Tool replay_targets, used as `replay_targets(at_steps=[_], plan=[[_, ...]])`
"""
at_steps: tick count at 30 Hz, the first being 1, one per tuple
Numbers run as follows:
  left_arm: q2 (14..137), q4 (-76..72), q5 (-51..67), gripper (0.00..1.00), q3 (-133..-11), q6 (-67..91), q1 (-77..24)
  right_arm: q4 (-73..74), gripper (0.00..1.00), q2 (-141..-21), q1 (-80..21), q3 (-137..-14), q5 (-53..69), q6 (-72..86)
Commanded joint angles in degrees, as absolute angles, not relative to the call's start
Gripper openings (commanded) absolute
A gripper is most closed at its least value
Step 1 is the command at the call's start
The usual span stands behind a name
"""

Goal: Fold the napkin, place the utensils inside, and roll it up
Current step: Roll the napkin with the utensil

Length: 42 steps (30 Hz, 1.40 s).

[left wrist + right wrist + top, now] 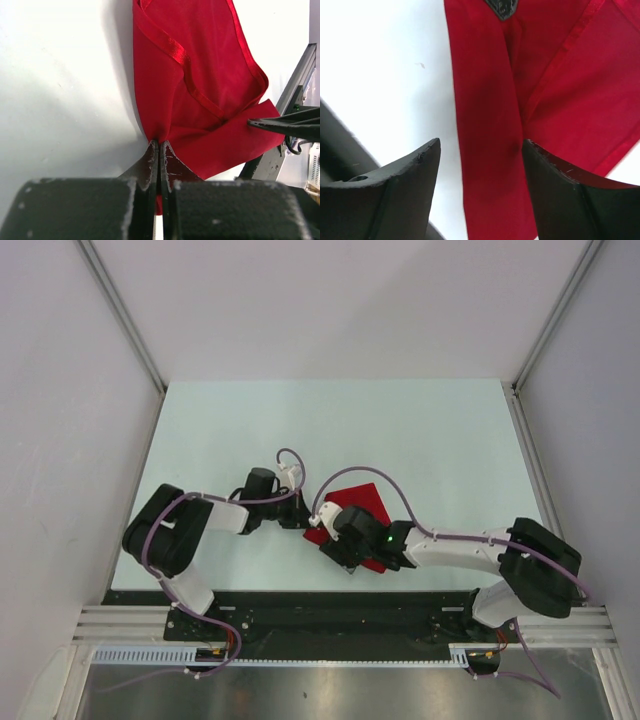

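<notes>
The bright red napkin (363, 500) lies crumpled and partly folded on the pale table, near its front middle. My left gripper (160, 146) is shut on one gathered corner of the napkin (200, 75), and red cloth shows between its jaws. My right gripper (481, 142) hangs open just above a folded strip of the napkin (485, 100), one finger on each side of it and nothing pinched. From above, the left gripper (304, 522) and the right gripper (330, 537) meet at the cloth's left edge. The utensils are out of view.
The pale table (250, 430) is walled by white panels at the left, back and right. A black rail (320, 605) carrying both arm bases runs along the near edge. In the left wrist view the right arm's dark fingers (287, 126) reach in from the right.
</notes>
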<state>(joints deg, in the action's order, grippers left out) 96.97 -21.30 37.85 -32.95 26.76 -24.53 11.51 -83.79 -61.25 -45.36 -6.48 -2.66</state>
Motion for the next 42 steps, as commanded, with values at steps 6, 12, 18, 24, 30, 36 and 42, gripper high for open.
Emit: replay_targets(at_steps=[6, 12, 18, 24, 30, 36, 42], plan=[[99.32, -17.05, 36.56, 0.00, -34.45, 26.28, -24.96, 5.80, 0.61, -88.68, -65.13, -45.35, -18.02, -6.68], [98.79, -16.79, 37.00, 0.00, -34.72, 26.37, -24.96, 8.17, 0.43, -91.32, -63.90, -46.40, -14.42, -5.10], [96.95, -16.35, 37.35, 0.20, -36.21, 27.42, -24.61, 12.91, 0.33, -92.63, -60.03, -48.78, -0.63, -3.08], [91.33, -15.21, 34.56, 0.58, -37.79, 29.00, -22.42, 15.82, 0.23, -93.34, -53.10, -48.96, 17.03, -0.27], [83.42, -14.15, 28.74, 0.68, -35.69, 27.78, -21.36, 11.97, 0.22, -94.83, -42.82, -46.94, 35.49, 3.68], [79.72, -20.65, 31.64, 0.68, -28.84, 26.19, -21.71, 7.48, 0.20, -99.22, -34.64, -45.35, 48.59, 7.20], [83.04, -26.18, 34.01, 0.65, -26.98, 26.63, -23.20, 6.24, 0.19, -104.93, -31.38, -45.26, 53.69, 8.08]])
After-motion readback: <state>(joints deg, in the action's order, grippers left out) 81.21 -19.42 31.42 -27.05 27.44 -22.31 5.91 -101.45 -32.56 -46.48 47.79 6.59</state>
